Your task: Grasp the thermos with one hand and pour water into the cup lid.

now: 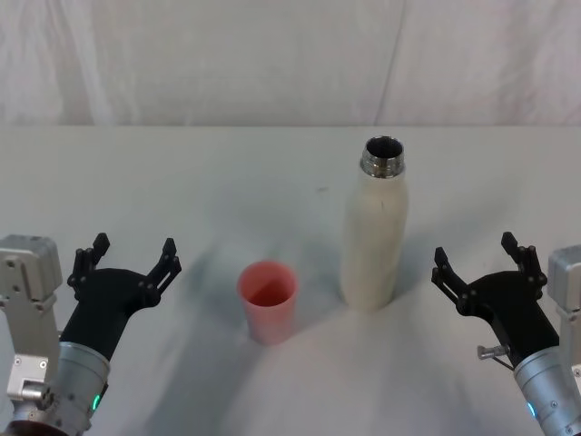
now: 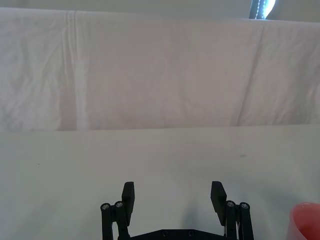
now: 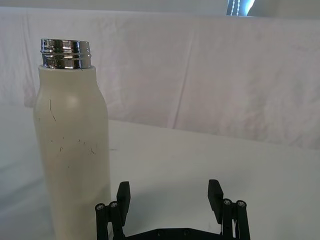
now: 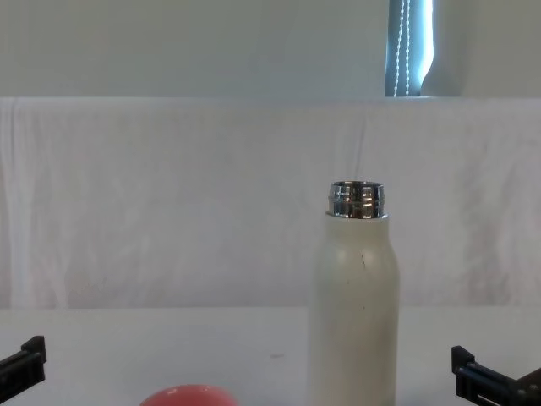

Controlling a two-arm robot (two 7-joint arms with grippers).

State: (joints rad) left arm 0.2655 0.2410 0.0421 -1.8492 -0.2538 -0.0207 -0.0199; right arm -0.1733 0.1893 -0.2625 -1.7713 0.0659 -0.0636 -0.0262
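Your tall cream-white thermos (image 1: 374,232) (chrome neck uncapped) is standing upright right of the small pink-red cup lid (image 1: 268,301). Both the left gripper (image 1: 127,262) and the right gripper (image 1: 481,261) are hovering spread wide, holding nothing.

Cream-white thermos (image 1: 374,238) with shiny chrome neck and thin dark scratches. Pink-red cup lid (image 1: 268,301). Plain white tabletop (image 1: 182,191), white wrinkly backdrop cloth (image 1: 227,54). Black fingers (image 1: 167,257) on silver-grey arms.

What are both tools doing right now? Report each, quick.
Left tool: open, holding nothing, beside the pink cup.
Right tool: open, holding nothing, beside the bottle, not touching it.
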